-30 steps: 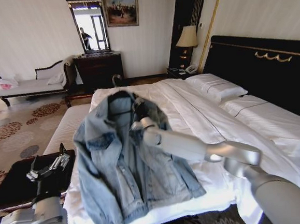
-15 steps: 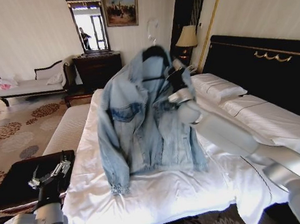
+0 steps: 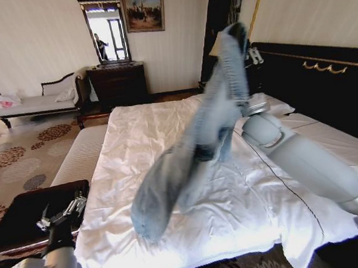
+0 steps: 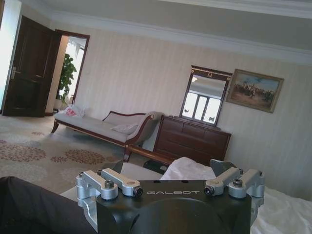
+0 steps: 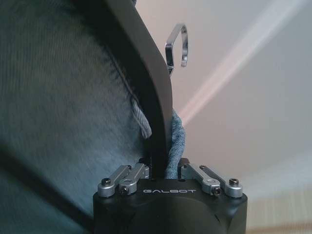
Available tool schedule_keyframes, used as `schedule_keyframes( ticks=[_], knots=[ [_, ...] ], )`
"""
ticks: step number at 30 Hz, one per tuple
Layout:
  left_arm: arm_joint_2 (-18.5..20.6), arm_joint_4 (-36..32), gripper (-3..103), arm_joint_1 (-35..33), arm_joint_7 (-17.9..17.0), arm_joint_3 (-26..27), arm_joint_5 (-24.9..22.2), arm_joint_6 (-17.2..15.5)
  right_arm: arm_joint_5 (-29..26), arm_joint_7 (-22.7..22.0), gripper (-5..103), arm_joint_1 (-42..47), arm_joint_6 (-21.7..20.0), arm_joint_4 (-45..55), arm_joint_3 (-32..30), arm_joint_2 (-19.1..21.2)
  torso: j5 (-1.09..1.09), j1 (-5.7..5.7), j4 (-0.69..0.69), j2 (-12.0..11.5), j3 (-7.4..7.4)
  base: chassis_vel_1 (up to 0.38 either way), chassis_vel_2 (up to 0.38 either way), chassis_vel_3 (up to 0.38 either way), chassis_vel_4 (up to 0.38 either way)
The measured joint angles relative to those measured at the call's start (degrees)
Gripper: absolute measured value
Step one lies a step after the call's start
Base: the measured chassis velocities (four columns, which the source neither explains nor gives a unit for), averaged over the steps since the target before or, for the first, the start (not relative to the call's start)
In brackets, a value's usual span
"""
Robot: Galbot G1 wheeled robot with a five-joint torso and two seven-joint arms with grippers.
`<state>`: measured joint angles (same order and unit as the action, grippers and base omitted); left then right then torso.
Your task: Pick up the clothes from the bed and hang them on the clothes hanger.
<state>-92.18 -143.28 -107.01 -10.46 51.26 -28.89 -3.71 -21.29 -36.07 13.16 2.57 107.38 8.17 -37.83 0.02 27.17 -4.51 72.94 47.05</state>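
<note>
Head view showed the denim jacket (image 3: 198,145) lifted clear above the bed (image 3: 169,172), swinging from the right gripper (image 3: 251,106); the left gripper (image 3: 61,214) idled low, apparently apart. Right wrist view had jaws clamped on the black hanger (image 5: 153,97) inside the collar; hanging up remained.

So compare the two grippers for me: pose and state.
The right gripper is raised high over the bed, clamped on the black hanger with the denim jacket dangling from it. The left gripper sits low beside the bed's near corner, open and holding nothing. Both are the same black body with silver fingers.
</note>
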Motion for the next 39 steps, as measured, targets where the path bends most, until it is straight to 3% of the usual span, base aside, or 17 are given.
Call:
schedule_keyframes(
  ticks=[2, 3, 6, 8, 11, 19, 22, 31, 39],
  knots=[
    [0.0, 0.0, 100, -0.1, -0.07, -0.1, -0.01, -0.06, -6.78, 0.24, 23, -0.68, 1.58, 0.04, -1.05, 0.84, 0.0, 0.01, 0.01, 0.0, 0.0, 0.0, 0.0, 0.0, 0.0],
    [0.0, 0.0, 100, -0.1, -0.07, -0.1, -0.01, -0.06, -6.78, 0.24, 23, -0.68, 1.58, 0.04, -1.05, 0.84, 0.0, 0.01, 0.01, 0.0, 0.0, 0.0, 0.0, 0.0, 0.0],
    [0.0, 0.0, 100, -0.13, -0.18, -0.14, -0.11, -0.14, -15.2, 0.66, 23, -3.06, 2.54, 0.59, -1.52, 2.25, -0.01, 0.01, 0.0, 0.0, 0.0, 0.0, 0.0, 0.0, 0.0],
    [0.0, 0.0, 100, -0.13, -0.22, -0.13, -0.16, -0.17, -17.01, 0.95, 21, -3.77, 2.83, 0.69, -1.51, 2.58, -0.01, 0.0, 0.0, 0.0, 0.0, 0.0, 0.0, 0.0, 0.0],
    [0.0, 0.01, 100, -0.13, -0.31, -0.07, -0.44, -0.24, -24.58, 2.31, 21, -6.49, 3.92, 1.67, -1.49, 3.99, -0.02, 0.01, 0.0, 0.0, 0.0, 0.0, 0.0, 0.0, 0.0],
    [0.03, 0.03, 100, 0.18, -0.51, -0.03, -0.98, -0.61, -34.11, 7.64, 21, -4.42, 6.5, 8.02, -5.43, 8.4, -0.02, 0.01, -0.01, 0.0, 0.0, 0.0, 0.0, 0.0, 0.0],
    [0.03, 0.04, 100, 0.46, -0.54, -0.19, -1.0, -0.87, -35.37, 11.31, 21, 2.04, 8.58, 10.7, -10.13, 10.27, -0.02, 0.0, -0.02, 0.01, -0.01, 0.0, 0.0, 0.0, 0.0],
    [0.03, 0.04, 100, 1.1, -0.55, -0.32, -0.99, -1.22, -33.04, 15.09, 21, 15.1, 11.95, 14.76, -18.25, 11.41, -0.02, 0.01, 0.0, 0.0, 0.0, 0.0, 0.0, 0.0, 0.0],
    [0.03, 0.04, 100, 1.14, -0.69, -0.12, -1.44, -1.33, -30.58, 19.36, 21, 19.79, 16.03, 13.5, -19.67, 10.62, -0.03, 0.01, 0.0, 0.0, 0.0, 0.0, 0.0, 0.0, 0.0]
  ],
)
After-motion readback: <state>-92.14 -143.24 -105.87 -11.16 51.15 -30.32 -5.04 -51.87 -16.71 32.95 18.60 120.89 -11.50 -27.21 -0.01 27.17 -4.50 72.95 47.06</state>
